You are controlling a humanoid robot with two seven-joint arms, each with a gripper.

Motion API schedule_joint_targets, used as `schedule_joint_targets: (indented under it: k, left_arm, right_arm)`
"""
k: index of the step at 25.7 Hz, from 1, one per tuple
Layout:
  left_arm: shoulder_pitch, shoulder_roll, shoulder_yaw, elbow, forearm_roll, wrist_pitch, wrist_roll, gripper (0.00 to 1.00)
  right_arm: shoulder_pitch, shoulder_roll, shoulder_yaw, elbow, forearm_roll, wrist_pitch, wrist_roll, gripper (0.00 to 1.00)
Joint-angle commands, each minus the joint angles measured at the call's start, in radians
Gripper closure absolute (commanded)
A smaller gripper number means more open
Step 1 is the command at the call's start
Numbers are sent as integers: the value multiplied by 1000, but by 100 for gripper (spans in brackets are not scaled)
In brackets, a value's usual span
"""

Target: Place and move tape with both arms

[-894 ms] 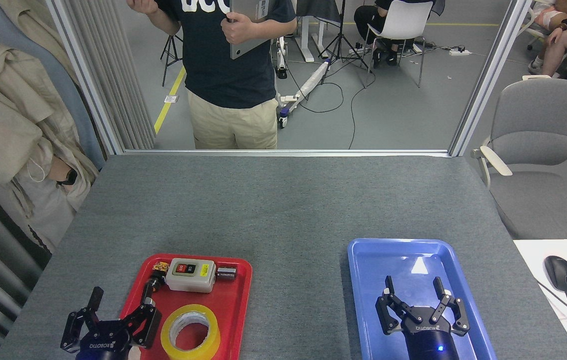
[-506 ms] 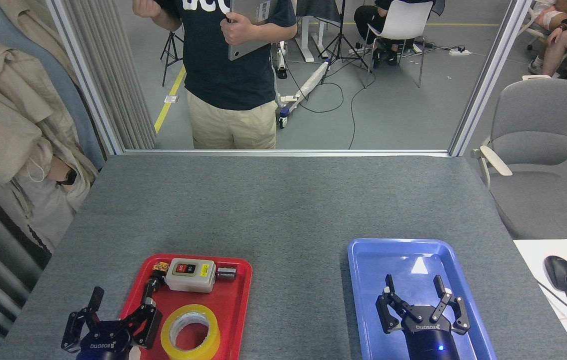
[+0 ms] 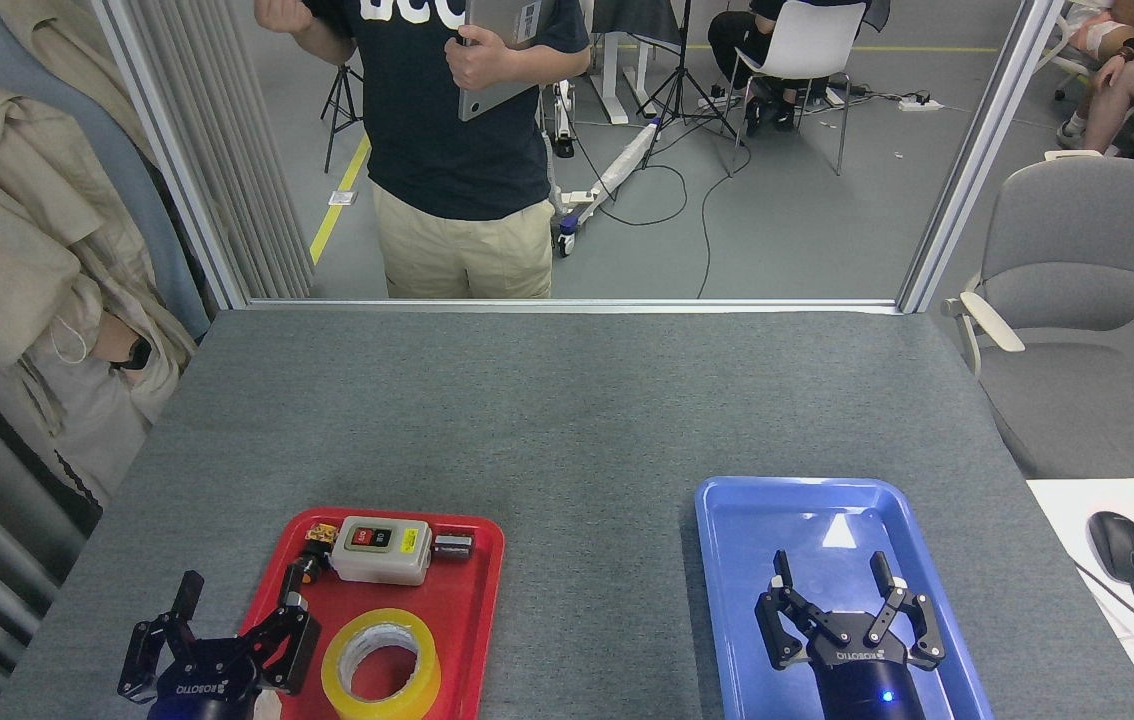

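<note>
The yellow tape roll [image 3: 381, 666] lies flat on the red tray [image 3: 472, 620], at the tray's near end, its whitish core facing up. My left gripper [image 3: 240, 594] is open at the tray's left edge, just left of the tape and apart from it. One of its fingers reaches over the tray rim. Over the blue tray [image 3: 727, 600] my right gripper [image 3: 833, 572] hangs open with nothing between its fingers.
On the red tray's far end sit a beige switch box [image 3: 382, 548] and a small metal part [image 3: 452, 545]. A person [image 3: 462, 150] stands beyond the table's far edge. A grey chair [image 3: 1077, 300] stands at the right, a mouse [image 3: 1121, 546] on a white desk.
Both grippers have stayed in place. The tape has not moved. The person shifted a little.
</note>
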Motion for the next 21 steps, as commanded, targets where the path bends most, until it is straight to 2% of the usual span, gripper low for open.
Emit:
schedule_joint_targets:
  k: [1, 7, 8, 10, 12, 14, 15, 17, 18, 19, 21]
  left_arm:
    - [0, 0, 0, 1, 3, 3, 0, 0]
    - [-14, 10, -1, 3, 76, -5, -3, 0]
    - [-18, 37, -4, 1, 98, -11, -7, 0]
    - [-47, 133, -10, 1, 151, -11, -56, 0]
    - [-81, 165, -15, 4, 197, -11, -218, 0]
    - [-107, 172, -32, -2, 219, -23, -505, 0]
    - [-127, 176, -38, -8, 219, -54, -665, 0]
    - [-173, 193, -30, -14, 222, -180, -938, 0]
    - [-192, 202, -29, -14, 222, -244, -1028, 0]
    - [-207, 204, -29, -13, 222, -296, -1063, 0]
    - [-224, 201, -35, -10, 222, -342, -1068, 0]
  right_arm:
    - [1, -1, 1, -3, -2, -4, 3, 1]
    - [0, -4, 1, -3, 0, -3, -3, 1]
    - [0, -3, 1, -3, 0, -3, -5, 1]
    - [0, -3, 1, -3, 0, -4, -8, 1]
    - [1, -3, 1, -3, 0, -4, -9, 1]
    - [3, -1, 1, -3, 0, -4, -9, 1]
    - [3, -1, 1, -3, 0, -4, -9, 1]
    - [3, -1, 1, -3, 0, -3, -11, 1]
    - [3, -1, 1, -3, 0, -3, -11, 1]
    - [3, -1, 1, -3, 0, -3, -11, 1]
    - [3, -1, 1, -3, 0, -1, -11, 1]
